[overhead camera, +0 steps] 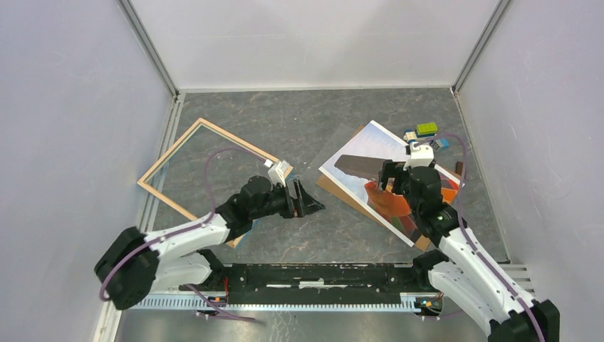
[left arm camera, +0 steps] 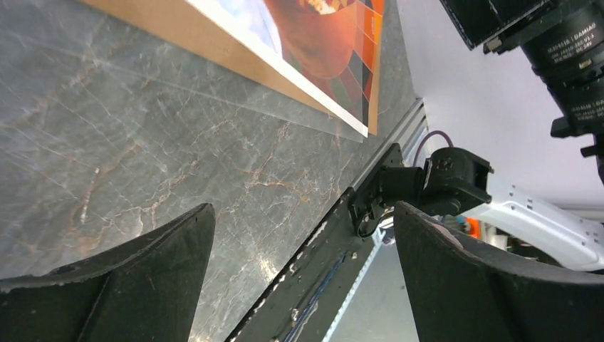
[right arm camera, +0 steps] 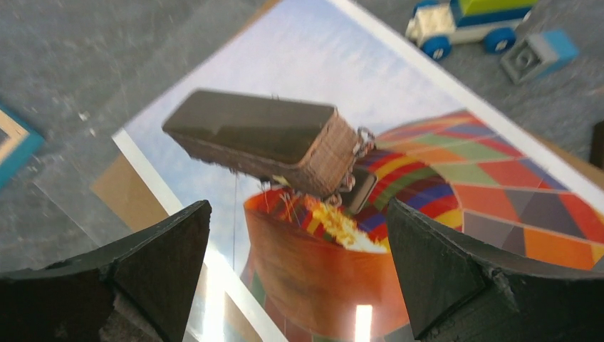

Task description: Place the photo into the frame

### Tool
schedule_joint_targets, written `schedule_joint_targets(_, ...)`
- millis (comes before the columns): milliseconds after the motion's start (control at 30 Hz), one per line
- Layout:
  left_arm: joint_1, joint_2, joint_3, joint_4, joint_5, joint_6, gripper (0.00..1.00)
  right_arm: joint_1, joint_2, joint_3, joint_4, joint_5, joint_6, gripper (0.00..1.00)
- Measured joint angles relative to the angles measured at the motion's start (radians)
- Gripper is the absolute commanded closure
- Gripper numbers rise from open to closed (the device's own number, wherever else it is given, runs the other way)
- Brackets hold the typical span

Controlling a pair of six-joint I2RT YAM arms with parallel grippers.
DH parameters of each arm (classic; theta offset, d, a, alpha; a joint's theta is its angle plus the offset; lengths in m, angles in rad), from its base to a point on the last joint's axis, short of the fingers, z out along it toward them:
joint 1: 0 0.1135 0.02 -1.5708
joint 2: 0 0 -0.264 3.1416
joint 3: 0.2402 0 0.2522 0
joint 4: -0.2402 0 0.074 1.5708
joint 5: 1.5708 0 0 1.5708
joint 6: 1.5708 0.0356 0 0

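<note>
The photo (overhead camera: 370, 146) of the hot-air balloon lies face up at the right on a brown hardboard sheet (overhead camera: 332, 187). It fills the right wrist view (right arm camera: 299, 64) and shows at the top of the left wrist view (left arm camera: 320, 43). The frame (overhead camera: 171, 151) lies flat at the left, wood rim up; its blue corner shows in the right wrist view (right arm camera: 14, 142). My right gripper (overhead camera: 388, 182) (right arm camera: 299, 214) is open and empty, well above the photo's middle. My left gripper (overhead camera: 308, 199) (left arm camera: 303, 221) is open and empty, over bare table between frame and photo.
A toy car (overhead camera: 427, 130) (right arm camera: 463, 21) and a blue brick (right arm camera: 538, 53) lie beyond the photo's far right edge. A clear sheet (overhead camera: 320, 155) seems to lie under the hardboard. White walls enclose the table; a black rail (overhead camera: 320, 274) runs along the near edge.
</note>
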Motion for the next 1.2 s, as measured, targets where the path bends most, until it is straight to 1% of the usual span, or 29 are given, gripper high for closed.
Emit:
schedule_joint_targets(100,-0.001,0.121,-0.054,0.172,0.023,-0.1,0.0,0.0,0.071,-0.006,-0.034,-0.007,0.016,0.02)
schedule_joint_targets(200,-0.001,0.216,-0.106,0.344,0.021,-0.188,0.0,0.0,0.128,-0.009,-0.047,-0.045,0.018,0.02)
schedule_joint_targets(233,-0.001,0.247,-0.129,0.406,0.01,-0.222,0.0,0.0,0.151,-0.011,-0.043,-0.065,0.018,0.02)
schedule_joint_targets(400,-0.005,0.385,-0.178,0.575,-0.108,-0.348,0.02,-0.012,0.251,-0.04,0.016,-0.175,0.028,0.02)
schedule_joint_targets(533,-0.015,0.455,-0.185,0.644,-0.22,-0.418,0.05,-0.063,0.277,-0.107,0.109,-0.281,0.073,0.02)
schedule_joint_targets(667,-0.03,0.475,-0.193,0.678,-0.339,-0.473,0.07,-0.142,0.298,-0.175,0.184,-0.365,0.13,0.02)
schedule_joint_targets(867,-0.043,0.505,-0.186,0.647,-0.51,-0.533,0.08,-0.183,0.304,-0.217,0.252,-0.38,0.181,0.02)
schedule_joint_targets(1033,-0.055,0.579,-0.121,0.656,-0.606,-0.573,0.09,-0.193,0.328,-0.229,0.304,-0.371,0.202,0.02)
schedule_joint_targets(1200,-0.066,0.665,-0.069,0.71,-0.667,-0.623,0.1,-0.196,0.367,-0.247,0.372,-0.33,0.235,0.02)
